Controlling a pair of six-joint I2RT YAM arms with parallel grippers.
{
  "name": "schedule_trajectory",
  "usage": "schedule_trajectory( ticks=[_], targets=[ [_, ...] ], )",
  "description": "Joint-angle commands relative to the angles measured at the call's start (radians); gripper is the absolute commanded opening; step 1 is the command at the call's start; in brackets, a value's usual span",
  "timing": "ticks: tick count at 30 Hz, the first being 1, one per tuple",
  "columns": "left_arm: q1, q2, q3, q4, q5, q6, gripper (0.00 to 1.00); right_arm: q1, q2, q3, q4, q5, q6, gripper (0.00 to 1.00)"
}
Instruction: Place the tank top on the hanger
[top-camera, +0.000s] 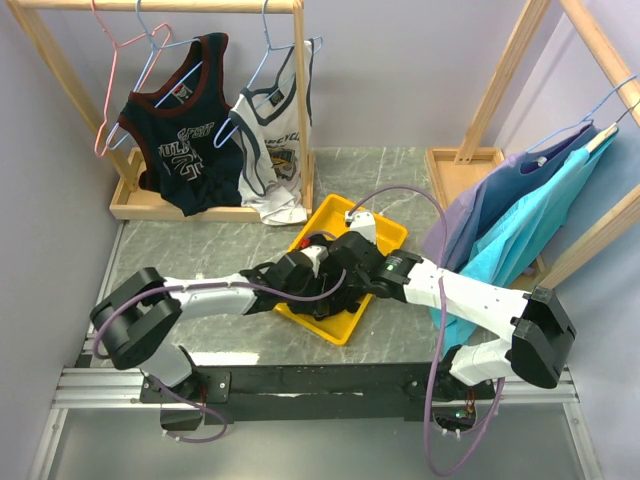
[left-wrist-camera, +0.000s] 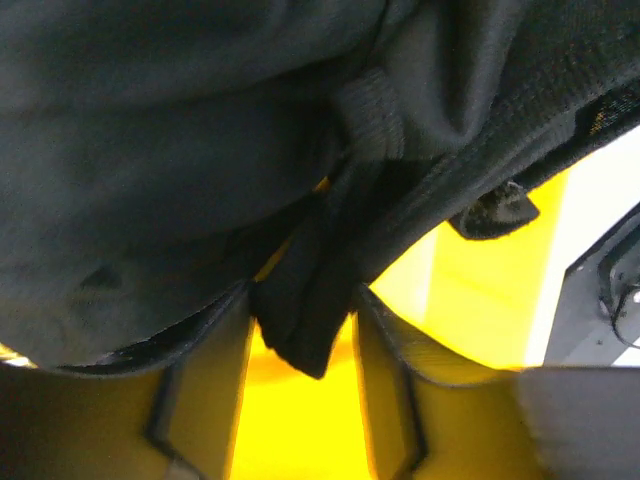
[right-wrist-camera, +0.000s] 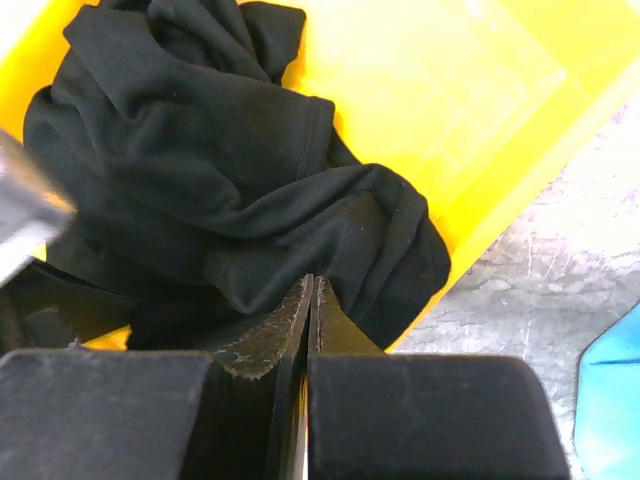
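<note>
**Left wrist view.** The left claw (left-wrist-camera: 303, 297) is standing partly spread. It appears to be closing around a thick fold of the tank top (left-wrist-camera: 150, 150) between its fingers (left-wrist-camera: 400, 400). The rest of the black cloth is draping just ahead of the tips, above the yellow tray (left-wrist-camera: 470, 290). A ribbed hem (left-wrist-camera: 370, 120) is showing ahead and slightly right of the tips.

**Right wrist view.** The right claw (right-wrist-camera: 310, 290) is pressed fully together. Its tips are touching the near edge of the bunched tank top (right-wrist-camera: 220, 170). Whether a thin layer is caught cannot be told. The counter (right-wrist-camera: 560, 250) is showing to this claw's right.

**Top view.** Both claws are meeting over the tray (top-camera: 385, 232). The pink-red hanger (top-camera: 100, 143) is hanging on the wooden rack (top-camera: 160, 5), well apart, far ahead and left of the left claw.

**Handling.** The garment is looking light, limp and easily bunched, so it will likely sag once lifted. Taking hold at a stitched strap or neckline hem is advisable, since doubled cloth slips less and the opening can then be spread over the wire.
</note>
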Motion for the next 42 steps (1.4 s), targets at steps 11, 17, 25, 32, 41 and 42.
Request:
schedule_trajectory(
  ticks=[11,17,25,32,41,42],
  targets=[
    [-0.018,-0.257,0.157,-0.173,-0.342,-0.036,0.01,-0.028,-0.092,0.112,-0.009,0.041,-0.051,0.00],
    [-0.017,-0.373,0.411,-0.351,-0.624,0.061,0.01,-0.031,-0.099,0.355,-0.059,0.023,-0.163,0.00],
    [0.002,-0.319,0.876,-0.434,-0.804,0.255,0.01,-0.039,0.055,0.976,-0.183,-0.019,-0.346,0.00],
    [0.003,-0.330,1.036,-0.425,-0.899,0.364,0.01,-0.044,0.179,1.347,-0.271,0.055,-0.472,0.00],
    [0.026,-0.327,1.060,-0.266,-0.934,0.515,0.01,-0.098,0.122,1.162,-0.179,-0.037,-0.473,0.00],
    [0.026,-0.311,1.082,-0.264,-0.898,0.526,0.01,-0.117,0.113,1.132,-0.181,-0.057,-0.435,0.00]
  ],
)
